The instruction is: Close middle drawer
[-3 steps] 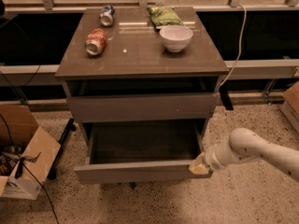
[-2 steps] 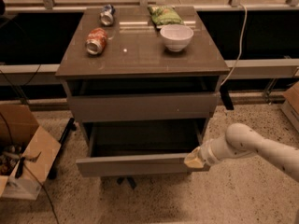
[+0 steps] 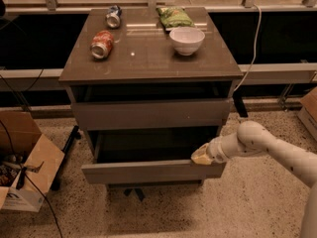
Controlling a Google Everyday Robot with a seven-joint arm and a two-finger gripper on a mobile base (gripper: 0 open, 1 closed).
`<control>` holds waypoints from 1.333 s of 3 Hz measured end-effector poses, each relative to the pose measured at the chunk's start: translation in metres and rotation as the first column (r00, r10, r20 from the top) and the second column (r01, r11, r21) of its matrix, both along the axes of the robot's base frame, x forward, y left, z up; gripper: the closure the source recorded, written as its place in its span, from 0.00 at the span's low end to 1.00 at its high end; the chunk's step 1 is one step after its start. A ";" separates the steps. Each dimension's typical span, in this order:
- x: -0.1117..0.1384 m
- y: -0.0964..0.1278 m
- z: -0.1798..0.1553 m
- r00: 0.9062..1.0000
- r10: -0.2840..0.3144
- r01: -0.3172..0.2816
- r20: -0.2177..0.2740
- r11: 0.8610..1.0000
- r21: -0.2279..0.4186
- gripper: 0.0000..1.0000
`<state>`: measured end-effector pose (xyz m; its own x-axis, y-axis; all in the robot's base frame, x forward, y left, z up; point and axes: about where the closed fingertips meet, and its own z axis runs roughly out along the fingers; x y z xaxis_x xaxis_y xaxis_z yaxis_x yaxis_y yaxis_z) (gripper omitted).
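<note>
The middle drawer [image 3: 148, 173] is the lower, pulled-out one in the grey cabinet. Its plain flat front strip stands a little out from the cabinet, and a dark gap shows part of its inside. My gripper [image 3: 201, 155], cream-tipped on a white arm, reaches in from the right. It rests against the top right end of the drawer's front strip. Above it, the taller-fronted grey drawer [image 3: 148, 114] is nearly flush with the cabinet.
On the cabinet top [image 3: 148, 58] lie a red can [image 3: 102, 43], a second can [image 3: 113, 16], a green chip bag [image 3: 174, 17] and a white bowl [image 3: 186, 39]. An open cardboard box [image 3: 25, 162] stands on the floor at left. A white cable [image 3: 255, 38] hangs at right.
The middle drawer has slid further into the cabinet, so less of its inside shows. My gripper has moved inward with the drawer front, staying at its right end.
</note>
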<state>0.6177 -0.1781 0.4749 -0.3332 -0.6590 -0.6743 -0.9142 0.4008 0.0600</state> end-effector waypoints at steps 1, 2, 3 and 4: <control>0.004 0.006 -0.005 1.000 0.007 -0.007 0.012 1.000 -0.022 1.00; 0.021 0.017 -0.019 0.998 0.010 -0.009 0.060 1.000 -0.024 1.00; 0.021 0.017 -0.016 0.998 0.010 -0.009 0.060 1.000 -0.024 1.00; 0.031 0.020 -0.016 0.996 0.006 -0.004 0.092 1.000 -0.025 1.00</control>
